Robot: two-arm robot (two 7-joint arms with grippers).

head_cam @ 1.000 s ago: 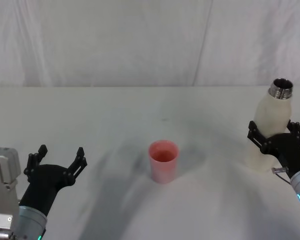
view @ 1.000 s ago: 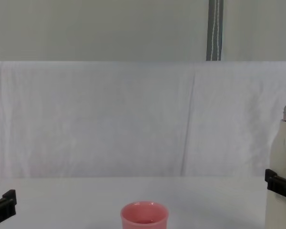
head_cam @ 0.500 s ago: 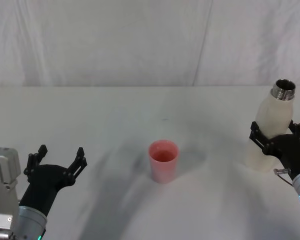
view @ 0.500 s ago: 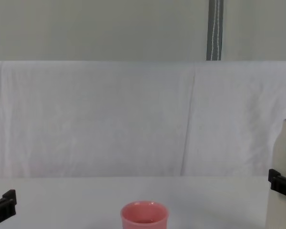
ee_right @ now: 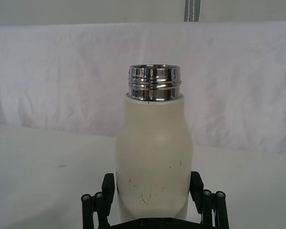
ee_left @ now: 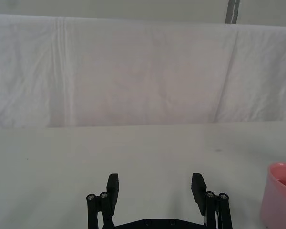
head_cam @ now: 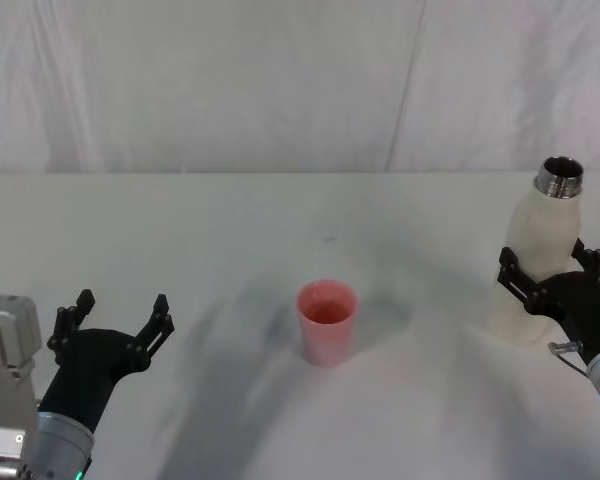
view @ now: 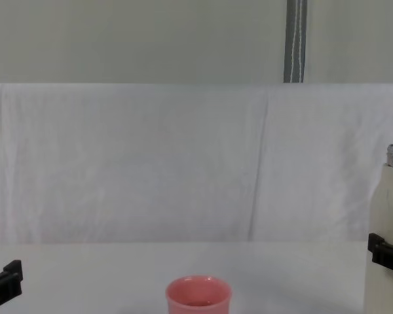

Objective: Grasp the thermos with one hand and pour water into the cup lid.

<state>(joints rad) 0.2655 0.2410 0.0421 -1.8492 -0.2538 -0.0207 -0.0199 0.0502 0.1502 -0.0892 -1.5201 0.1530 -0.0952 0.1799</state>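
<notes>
Left gripper point(head_cam: 115, 312) sat nearest, low at the table's point(head_cam: 230, 230) front left corner, fingers spread wide with nothing between them, palm facing forward across the table top. Its wrist view showed both black fingers point(ee_left: 112, 186) apart over bare white surface, the pink cup's edge off to one side.

Right gripper point(head_cam: 552, 272) was at the front right, wrapped around the lower body of the thermos point(head_cam: 542, 262). Fingers point(ee_right: 197, 185) lay on either side of the cream-white body, touching it in the right wrist view. Thermos stood roughly upright on the table, leaning slightly, steel neck open at the top and uncapped. Small scuffs marked its lower body.

Cup lid point(head_cam: 327, 322) stood upright near the table's middle, between the two grippers, well apart from the thermos and the left gripper. Something lay inside it; could not tell what.

Farther back, a white cloth backdrop point(head_cam: 280, 80) hung behind the table. Chest view showed a grey pole point(view: 295, 40) above it.
</notes>
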